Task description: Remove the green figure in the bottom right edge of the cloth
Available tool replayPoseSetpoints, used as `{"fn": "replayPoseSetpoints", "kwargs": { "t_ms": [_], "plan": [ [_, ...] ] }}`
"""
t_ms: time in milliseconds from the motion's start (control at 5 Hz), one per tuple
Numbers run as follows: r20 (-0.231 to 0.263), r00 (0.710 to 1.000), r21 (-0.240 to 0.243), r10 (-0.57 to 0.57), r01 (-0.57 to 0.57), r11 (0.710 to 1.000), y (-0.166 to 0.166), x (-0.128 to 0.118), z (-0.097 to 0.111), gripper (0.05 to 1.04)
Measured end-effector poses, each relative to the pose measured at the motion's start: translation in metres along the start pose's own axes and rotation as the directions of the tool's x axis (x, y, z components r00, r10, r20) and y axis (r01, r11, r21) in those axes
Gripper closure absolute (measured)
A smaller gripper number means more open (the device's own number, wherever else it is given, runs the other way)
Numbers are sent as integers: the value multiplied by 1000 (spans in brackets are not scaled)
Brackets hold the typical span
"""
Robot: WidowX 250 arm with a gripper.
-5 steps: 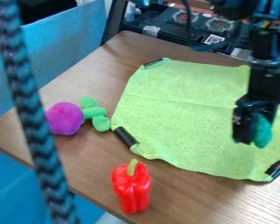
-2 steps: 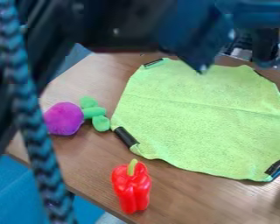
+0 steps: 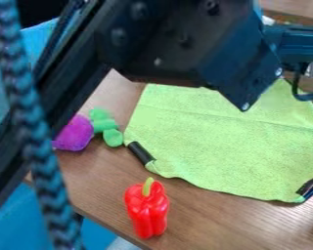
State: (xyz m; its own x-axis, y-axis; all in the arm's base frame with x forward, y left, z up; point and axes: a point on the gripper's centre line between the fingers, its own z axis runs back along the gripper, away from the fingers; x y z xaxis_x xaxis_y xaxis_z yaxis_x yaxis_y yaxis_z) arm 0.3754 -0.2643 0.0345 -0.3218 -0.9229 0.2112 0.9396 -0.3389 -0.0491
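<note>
Can't tell whether the gripper's grasping anything, or where the green figure is. If it's held, I'd swing high over the purple plush (image 3: 75,135) and red pepper (image 3: 146,212), then lower it gently onto the table (image 3: 211,219), well off the cloth (image 3: 218,141). My count: one braided cord (image 3: 38,146), one plush, one pepper, one cloth, one black arm (image 3: 179,39).

We see one brown wooden table (image 3: 214,217); on it lie a green cloth (image 3: 205,141), a red pepper (image 3: 146,214) and, near the cloth, a purple-and-green toy (image 3: 76,135).
</note>
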Motion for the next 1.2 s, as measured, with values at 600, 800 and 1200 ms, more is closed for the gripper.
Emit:
{"fn": "replayPoseSetpoints", "kwargs": {
  "t_ms": [600,800,1200],
  "plan": [
    [-3,1000,-17,-7,7,1000,-11,-1,-11,75],
    [18,1000,-8,-22,22,1000,-17,3,-4,79],
    [102,994,104,-36,25,994,-30,-7,46,82]
  ]
}}
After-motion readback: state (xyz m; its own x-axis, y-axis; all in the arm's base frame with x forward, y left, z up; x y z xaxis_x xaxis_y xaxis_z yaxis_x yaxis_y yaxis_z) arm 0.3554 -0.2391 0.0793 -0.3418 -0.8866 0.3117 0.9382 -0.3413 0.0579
